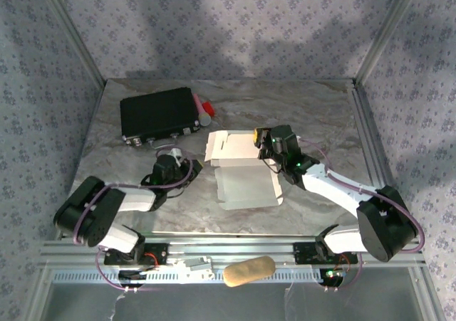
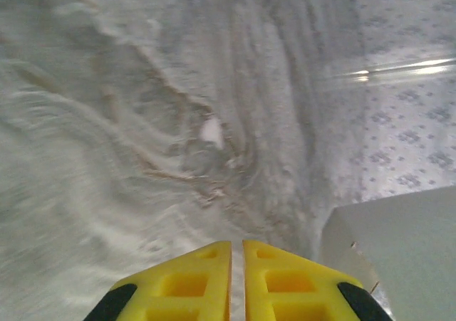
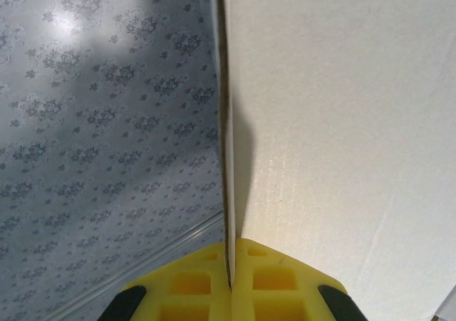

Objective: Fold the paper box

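The white paper box (image 1: 242, 173) lies partly folded in the middle of the marbled table, one panel flat toward the front and a flapped panel raised behind it. My right gripper (image 1: 261, 137) sits at the box's back right corner. In the right wrist view its yellow fingers (image 3: 285, 278) are shut on the thin edge of a cardboard flap (image 3: 342, 122), which stands up on the right. My left gripper (image 1: 191, 170) is moving low just left of the box. Its yellow jaws (image 2: 237, 244) stand almost together with nothing between them, and a box corner (image 2: 399, 243) shows at the lower right.
A black hard case (image 1: 158, 114) lies at the back left with a pink-and-white object (image 1: 203, 107) against its right end. A tan oblong thing (image 1: 249, 270) rests on the front rail between the arm bases. Metal frame posts (image 1: 376, 40) and patterned walls enclose the table.
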Available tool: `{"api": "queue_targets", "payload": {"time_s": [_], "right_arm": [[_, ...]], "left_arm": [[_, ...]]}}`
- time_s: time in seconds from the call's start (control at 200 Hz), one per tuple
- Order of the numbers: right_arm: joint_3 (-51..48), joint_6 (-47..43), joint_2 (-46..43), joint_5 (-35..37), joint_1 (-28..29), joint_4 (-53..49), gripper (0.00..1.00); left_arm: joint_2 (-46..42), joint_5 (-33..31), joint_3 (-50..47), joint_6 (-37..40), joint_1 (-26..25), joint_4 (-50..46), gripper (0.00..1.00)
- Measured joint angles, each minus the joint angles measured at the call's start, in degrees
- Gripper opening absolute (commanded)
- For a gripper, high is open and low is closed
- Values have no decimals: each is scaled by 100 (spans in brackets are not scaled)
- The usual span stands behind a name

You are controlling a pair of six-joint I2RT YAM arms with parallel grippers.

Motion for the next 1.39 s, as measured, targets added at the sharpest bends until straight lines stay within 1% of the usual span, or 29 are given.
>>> {"api": "queue_targets", "payload": {"time_s": [0.175, 0.265, 0.39, 0.595, 0.864, 1.214, 1.394], "right_arm": [[9, 219, 22, 48, -20, -4, 0], [9, 284, 22, 68, -48, -15, 0], [9, 319, 22, 74, -96, -17, 0], [9, 382, 22, 74, -192, 22, 0], [9, 400, 22, 79, -225, 87, 0], [7, 402, 20, 205, -240, 177, 0], [-4, 402, 13, 240, -240, 225, 0]], "left_arm": [[1338, 125, -9, -354, -76, 1945, 9], [1694, 70, -20, -490, -118, 2328, 9], [1613, -79, -61, -511, -310, 2677, 11], [1375, -210, -66, -625, -407, 2975, 13], [1325, -385, -74, -688, -577, 2981, 18], [1311, -623, -74, -682, -909, 2977, 34], [1305, -798, -103, -680, -986, 2981, 38]]}}
